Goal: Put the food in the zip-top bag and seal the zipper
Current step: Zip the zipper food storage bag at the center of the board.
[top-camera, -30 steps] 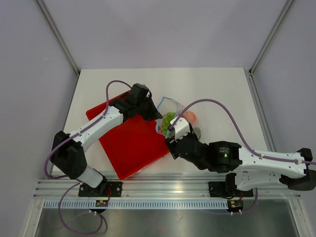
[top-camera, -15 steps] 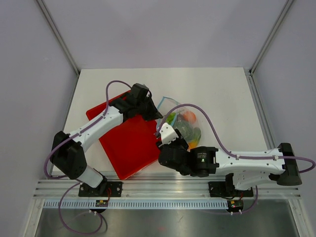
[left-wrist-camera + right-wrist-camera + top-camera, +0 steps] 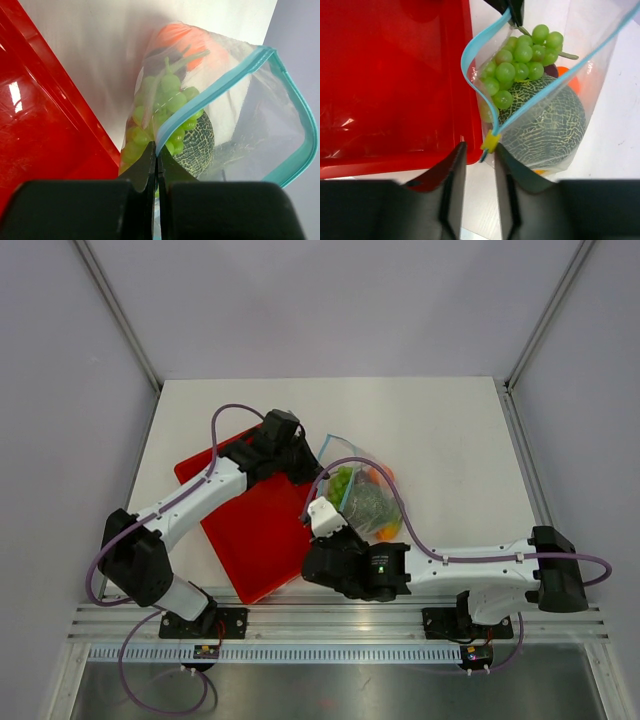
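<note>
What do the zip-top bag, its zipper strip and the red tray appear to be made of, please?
Zip-top bag: thin clear plastic film, glossy and crinkled; the grapes show through.
Zipper: opaque light blue strip, likely stiffer plastic.
Red tray: probably hard plastic, glossy, with bright reflections.

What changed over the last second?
The right end effector swept left and slightly nearer, from over the zip-top bag to its near corner, and now sits open at the yellow slider on the zipper. That uncovered the netted melon beside the grape bunch inside. The left end effector stayed shut on the zipper; the red tray did not move.
</note>
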You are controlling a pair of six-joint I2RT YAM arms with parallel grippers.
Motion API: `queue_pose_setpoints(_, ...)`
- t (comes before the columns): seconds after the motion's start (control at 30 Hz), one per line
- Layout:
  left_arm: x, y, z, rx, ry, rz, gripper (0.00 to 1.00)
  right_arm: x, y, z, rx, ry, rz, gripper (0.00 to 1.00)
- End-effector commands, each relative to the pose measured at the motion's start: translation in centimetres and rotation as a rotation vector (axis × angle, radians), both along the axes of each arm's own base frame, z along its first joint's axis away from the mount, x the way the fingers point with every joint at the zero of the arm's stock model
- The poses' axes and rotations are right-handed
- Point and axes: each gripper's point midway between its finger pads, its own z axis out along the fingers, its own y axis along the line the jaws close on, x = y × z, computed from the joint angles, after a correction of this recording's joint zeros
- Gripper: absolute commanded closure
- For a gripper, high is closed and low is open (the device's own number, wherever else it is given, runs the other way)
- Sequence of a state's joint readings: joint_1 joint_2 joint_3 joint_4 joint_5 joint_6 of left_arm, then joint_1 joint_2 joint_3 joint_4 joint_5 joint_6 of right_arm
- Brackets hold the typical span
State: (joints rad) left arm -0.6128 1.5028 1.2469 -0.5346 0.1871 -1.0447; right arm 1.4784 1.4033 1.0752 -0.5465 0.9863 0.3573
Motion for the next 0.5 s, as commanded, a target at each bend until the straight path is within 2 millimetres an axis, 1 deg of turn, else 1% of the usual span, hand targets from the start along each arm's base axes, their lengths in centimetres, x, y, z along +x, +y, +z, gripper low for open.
queue_pose_setpoints(0.0,0.4,-0.4,3.2,-0.087,-0.079,-0.002,1.00,1.1,-0.8,1.3,0.081,-0.062,-0.095,0.68)
queue_pose_setpoints(0.03,0.3,-0.4,3.1,-0.087,-0.077,-0.003,1.00,1.6,-1.1,1.4,0.101,-0.063,-0.110,0.74)
queue_pose_setpoints(0.07,0.3,-0.4,3.1,-0.088,-0.076,-0.005,1.00,1.9,-1.6,1.1,0.106,-0.061,-0.121,0.92)
queue_pose_setpoints(0.13,0.2,-0.5,3.1,-0.095,-0.076,-0.006,1.00,2.6,-2.0,1.9,0.158,-0.055,-0.129,0.96)
queue_pose_setpoints(0.17,0.1,-0.5,3.0,-0.096,-0.073,-0.007,1.00,2.4,-1.7,1.2,0.167,-0.020,-0.090,1.00)
queue_pose_setpoints(0.2,0.0,-0.5,3.1,-0.098,-0.076,-0.010,1.00,2.5,-1.7,1.8,0.198,-0.014,-0.065,1.00)
queue_pose_setpoints(0.23,0.0,-0.5,3.1,-0.100,-0.076,-0.010,1.00,2.6,-1.3,2.2,0.241,-0.005,-0.045,1.00)
queue_pose_setpoints(0.27,0.0,-0.5,3.1,-0.103,-0.076,-0.012,1.00,2.6,-1.4,1.6,0.248,0.024,-0.023,1.00)
queue_pose_setpoints(0.3,-0.1,-0.5,3.0,-0.102,-0.077,-0.017,1.00,2.7,-1.5,2.5,0.289,0.023,-0.011,1.00)
queue_pose_setpoints(0.33,-0.1,-0.6,3.2,-0.108,-0.084,-0.025,1.00,2.7,-1.7,2.6,0.301,0.027,-0.002,1.00)
queue_pose_setpoints(0.37,-0.2,-0.6,3.2,-0.111,-0.087,-0.031,0.96,2.8,-1.9,2.5,0.306,0.037,0.007,1.00)
queue_pose_setpoints(0.4,-0.3,-0.7,3.2,-0.109,-0.091,-0.044,0.89,2.8,-2.3,3.2,0.333,0.035,0.016,1.00)
queue_pose_setpoints(0.43,-0.3,-0.8,3.4,-0.114,-0.100,-0.053,0.73,2.6,-2.4,3.2,0.344,0.044,0.036,1.00)
queue_pose_setpoints(0.47,-0.3,-0.8,3.5,-0.114,-0.106,-0.060,0.64,3.0,-2.9,3.5,0.356,0.041,0.032,1.00)
